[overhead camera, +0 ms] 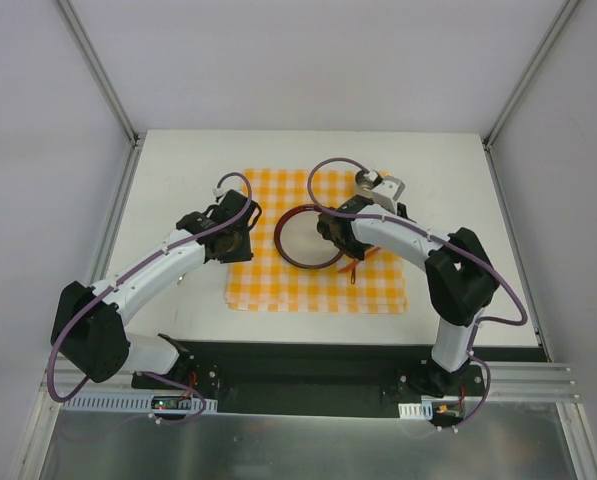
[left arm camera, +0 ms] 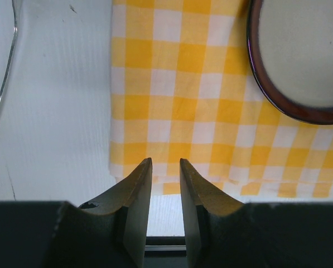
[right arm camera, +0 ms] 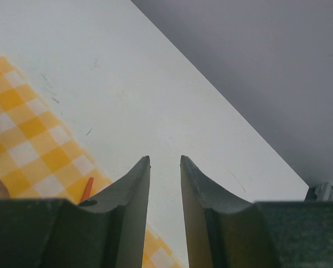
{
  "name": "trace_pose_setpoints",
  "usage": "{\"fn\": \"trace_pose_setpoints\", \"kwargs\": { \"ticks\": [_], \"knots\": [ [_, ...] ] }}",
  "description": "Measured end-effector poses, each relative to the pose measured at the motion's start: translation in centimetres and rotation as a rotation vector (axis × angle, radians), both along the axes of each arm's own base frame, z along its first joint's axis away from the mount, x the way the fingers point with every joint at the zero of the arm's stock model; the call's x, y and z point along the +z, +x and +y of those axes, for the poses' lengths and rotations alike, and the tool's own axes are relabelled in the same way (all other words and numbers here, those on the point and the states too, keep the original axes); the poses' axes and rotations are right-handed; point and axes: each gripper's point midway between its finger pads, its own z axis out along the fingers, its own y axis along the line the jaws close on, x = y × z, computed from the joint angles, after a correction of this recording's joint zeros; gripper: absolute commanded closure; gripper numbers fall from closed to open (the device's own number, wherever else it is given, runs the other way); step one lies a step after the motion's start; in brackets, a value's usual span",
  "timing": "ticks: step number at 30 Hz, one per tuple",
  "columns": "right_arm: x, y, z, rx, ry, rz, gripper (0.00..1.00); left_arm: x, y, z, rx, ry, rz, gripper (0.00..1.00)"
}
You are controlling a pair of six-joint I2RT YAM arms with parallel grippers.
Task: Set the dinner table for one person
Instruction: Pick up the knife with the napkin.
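The dinner table (overhead camera: 178,180) is a white matte top with an orange-and-white checkered mat (overhead camera: 268,290) in its middle. A pale plate (overhead camera: 298,240) with a dark brown rim lies on the mat; the left wrist view shows the plate (left arm camera: 305,56) at upper right. My left gripper (left arm camera: 165,160) hangs above the mat's near left corner (left arm camera: 155,111), jaws slightly apart, with nothing between them. My right gripper (right arm camera: 165,159) stands over bare table (right arm camera: 155,84) beside the mat's right edge, narrowly open and empty. A thin orange-red piece (right arm camera: 87,188) lies on the mat by its left finger.
A thin silver utensil (left arm camera: 4,72) lies on the white top left of the mat; the left arm (overhead camera: 168,262) hides it from above. The right arm (overhead camera: 408,240) reaches over the plate's right side, above the orange-red piece (overhead camera: 354,268). The table's right edge (right arm camera: 239,106) meets a grey wall.
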Motion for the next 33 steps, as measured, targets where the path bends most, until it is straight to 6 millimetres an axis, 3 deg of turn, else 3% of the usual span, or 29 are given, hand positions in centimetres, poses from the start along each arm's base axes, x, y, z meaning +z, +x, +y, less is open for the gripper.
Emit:
{"fn": "trace_pose_setpoints", "kwargs": {
  "ticks": [9, 15, 22, 27, 33],
  "knots": [
    [2.5, 1.2, -1.9, -0.064, 0.048, -0.079, 0.7, 0.3, 0.3, -0.1, -0.002, -0.003, -0.006, 0.73],
    [5.3, 1.9, -2.7, -0.091, 0.084, -0.145, 0.7, 0.4, 0.5, -0.3, -0.004, 0.001, -0.008, 0.73],
    [8.9, 4.4, -4.3, -0.168, 0.117, -0.205, 0.7, 0.0, 1.0, -0.5, -0.017, 0.016, 0.003, 0.73],
    [9.7, 6.0, -5.9, -0.228, 0.106, -0.205, 0.7, 0.1, 1.0, -0.5, -0.023, 0.02, 0.002, 0.73],
    [10.6, 6.2, -7.5, -0.269, 0.104, -0.21, 0.7, 0.2, 1.2, -0.6, -0.023, 0.02, 0.001, 0.73]
  ]
}}
